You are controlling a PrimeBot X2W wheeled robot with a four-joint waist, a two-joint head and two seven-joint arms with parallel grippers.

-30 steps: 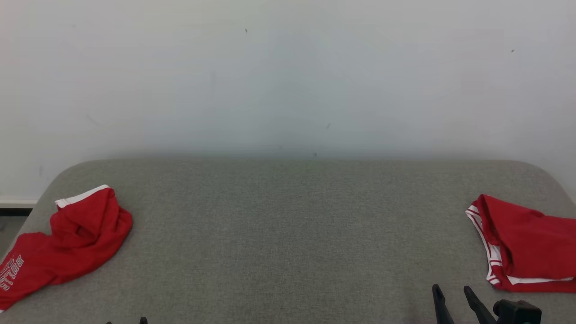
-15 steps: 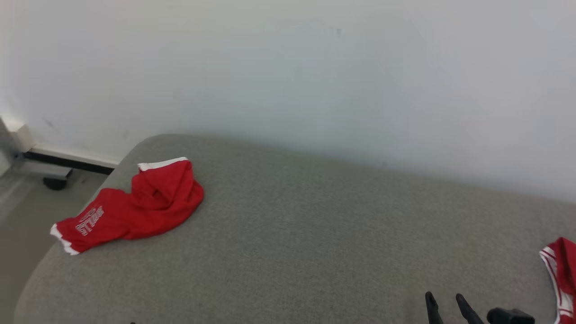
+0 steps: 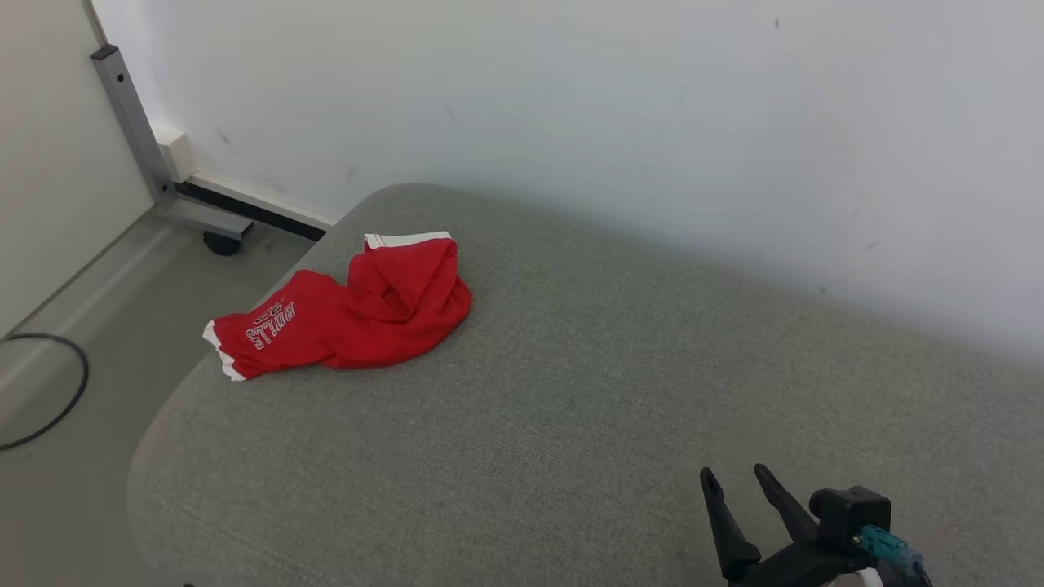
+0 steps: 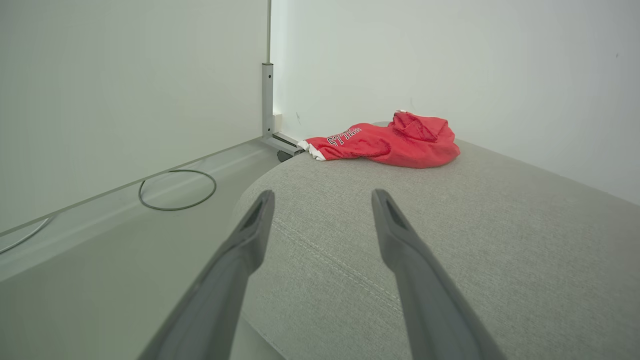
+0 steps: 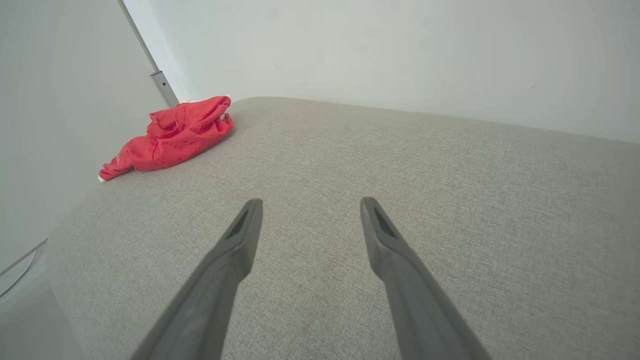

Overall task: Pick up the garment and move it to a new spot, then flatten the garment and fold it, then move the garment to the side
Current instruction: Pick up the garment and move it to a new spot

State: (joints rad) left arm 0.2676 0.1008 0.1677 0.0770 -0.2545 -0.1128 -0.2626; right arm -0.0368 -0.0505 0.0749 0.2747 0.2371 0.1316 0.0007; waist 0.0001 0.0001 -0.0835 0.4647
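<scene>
- Prob. a lab / test rm.
- Bare white walls [image 3: 620, 106], plain grey floor [image 3: 73, 489].
- Work surface = big grey fabric pad [image 3: 530, 424] w/ rounded corners.
- Metal post [image 3: 130, 122] by the wall, w/ a caster [image 3: 220, 242] at its foot.
- Loose black cable [image 3: 86, 375] looped on the floor.

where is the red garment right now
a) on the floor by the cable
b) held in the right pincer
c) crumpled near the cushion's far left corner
C: the red garment lies bunched on the grey cushion, far left corner, apart from the open right pincer.
</scene>
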